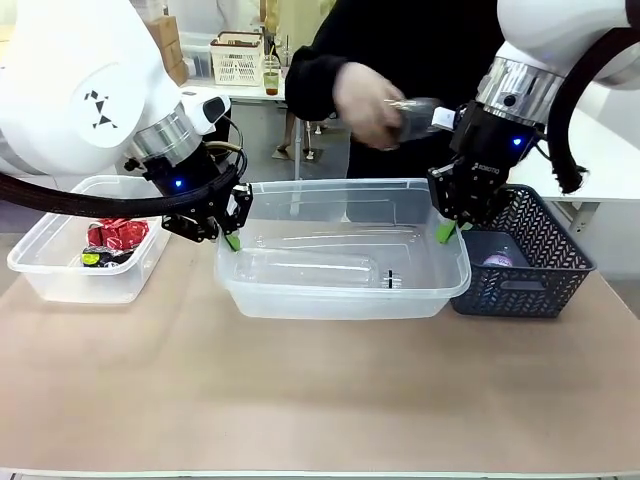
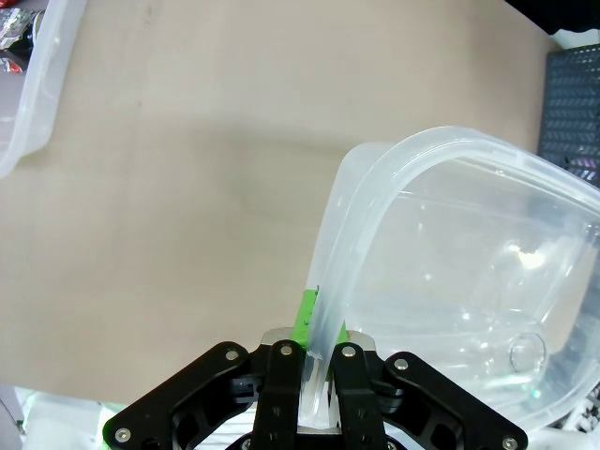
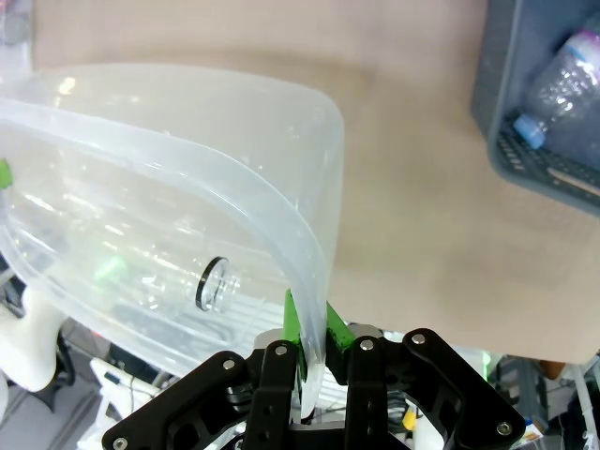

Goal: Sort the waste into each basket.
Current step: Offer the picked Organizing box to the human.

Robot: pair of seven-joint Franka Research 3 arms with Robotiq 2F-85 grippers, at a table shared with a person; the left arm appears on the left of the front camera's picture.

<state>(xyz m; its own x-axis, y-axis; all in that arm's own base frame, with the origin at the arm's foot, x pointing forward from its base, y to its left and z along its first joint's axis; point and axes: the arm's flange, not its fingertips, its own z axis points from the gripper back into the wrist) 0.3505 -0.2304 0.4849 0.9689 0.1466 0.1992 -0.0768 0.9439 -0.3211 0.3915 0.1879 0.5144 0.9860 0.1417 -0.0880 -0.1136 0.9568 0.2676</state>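
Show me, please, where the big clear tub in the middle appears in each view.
Front view: big clear tub at centre, left pincer and right pincer on its ends.
Left wrist view: tub at lower right.
Right wrist view: tub at left.
Shared landmark: the dark mesh basket.

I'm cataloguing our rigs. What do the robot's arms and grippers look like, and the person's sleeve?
The left arm and right arm have rounded white shells, silver wrist rings and blue lights; the left bears small black triangle marks. Black cables trail each. The left gripper and right gripper are black with green pads. The person's sleeve is black.
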